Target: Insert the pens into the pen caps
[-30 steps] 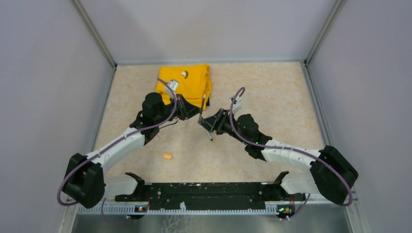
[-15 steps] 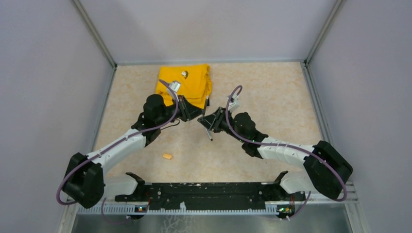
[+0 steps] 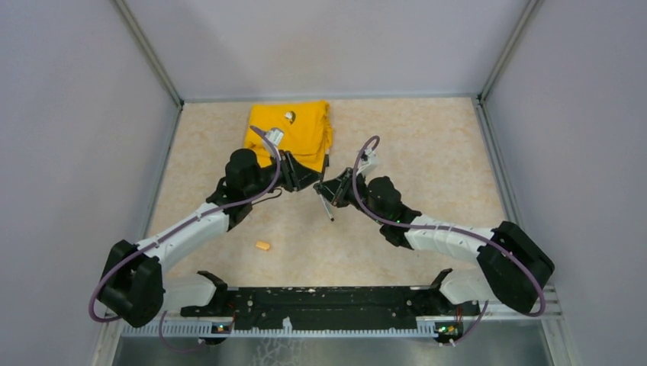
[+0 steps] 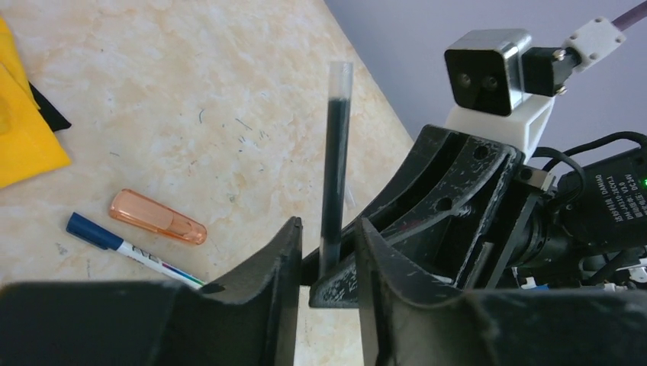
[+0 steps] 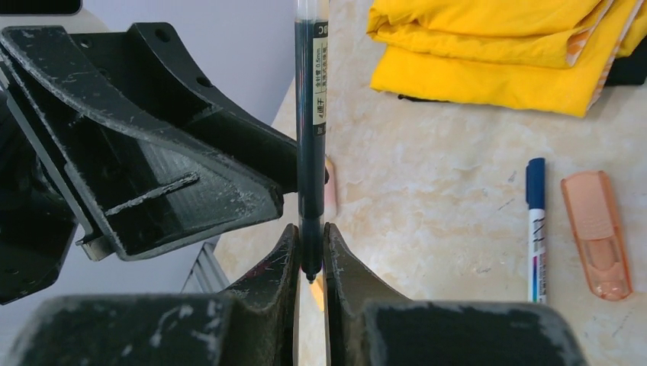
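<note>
- Two grippers meet nose to nose at mid-table, just on the near side of a folded yellow cloth (image 3: 294, 133) with a small silver object (image 3: 275, 136) lying on it.
- On the marbled tabletop (image 3: 427, 152) beside them lie a white pen with a dark blue end (image 5: 535, 229) and a translucent orange marker (image 5: 597, 232). They are roughly parallel, close together and not touching.
- A light orange cap (image 3: 262, 245) sits alone, nearer the arm bases.
- The right gripper (image 5: 309, 236) pinches the dark pen (image 5: 311, 137) by its pointed tip, fingers closed down to the barrel.
- The pen runs crosswise to those fingers, its long axis roughly at right angles to them and its clear blunt end pointing away from the arm bases.
- The left gripper (image 4: 328, 229) has its fingers narrowly apart on either side of the barrel. Table shows through on both sides of the pen, and nothing visible is clamped.
- The bulk of the left gripper fills the left half of the right wrist view and hides the table there.
</note>
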`<state>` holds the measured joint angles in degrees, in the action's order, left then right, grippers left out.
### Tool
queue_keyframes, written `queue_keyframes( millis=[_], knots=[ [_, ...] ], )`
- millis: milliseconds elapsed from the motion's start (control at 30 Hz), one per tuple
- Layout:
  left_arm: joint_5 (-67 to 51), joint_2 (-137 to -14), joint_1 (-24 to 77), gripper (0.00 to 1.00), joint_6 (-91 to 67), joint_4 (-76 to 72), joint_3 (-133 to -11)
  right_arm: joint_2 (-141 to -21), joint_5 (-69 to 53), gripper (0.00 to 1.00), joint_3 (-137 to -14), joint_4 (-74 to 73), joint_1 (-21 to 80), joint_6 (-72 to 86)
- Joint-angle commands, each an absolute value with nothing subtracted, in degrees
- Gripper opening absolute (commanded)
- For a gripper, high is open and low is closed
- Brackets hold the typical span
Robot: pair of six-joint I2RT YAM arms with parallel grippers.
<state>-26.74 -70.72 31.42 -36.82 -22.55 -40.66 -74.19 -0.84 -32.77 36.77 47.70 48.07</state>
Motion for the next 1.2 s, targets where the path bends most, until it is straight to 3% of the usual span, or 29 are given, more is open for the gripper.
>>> queue_keyframes(
  millis=[0, 133, 333, 600, 967, 1167],
  knots=[
    [-26.0, -68.5, 31.6, 0.40, -33.1, -20.9, -44.2, -69.8, 5.8, 0.00, -33.4, 39.0, 47.5, 40.0],
    [-25.8, -66.9, 31.6, 0.46, -27.4, -14.3, -48.7, -66.6, 9.6, 0.00, -29.4, 44.9, 47.5, 24.9],
    [-25.9, -65.0, 31.5, 0.47, -19.4, -3.5, -55.6, -62.3, 10.7, 0.00, -25.2, 52.5, 47.5, -11.3],
    [-26.8, -62.8, 31.4, 0.51, -16.8, -0.7, -58.3, -58.9, 5.7, 0.00, -25.6, 47.0, 47.5, -56.7],
    [-30.4, -66.1, 31.5, 0.58, -9.5, 10.5, -69.7, -54.5, 8.0, 0.00, -35.5, 16.3, 49.7, -86.1],
    [-36.6, -70.6, 31.5, 0.58, -4.0, 16.3, -73.9, -55.2, 12.4, 0.00, -39.1, 8.3, 54.2, -94.9]
  ],
)
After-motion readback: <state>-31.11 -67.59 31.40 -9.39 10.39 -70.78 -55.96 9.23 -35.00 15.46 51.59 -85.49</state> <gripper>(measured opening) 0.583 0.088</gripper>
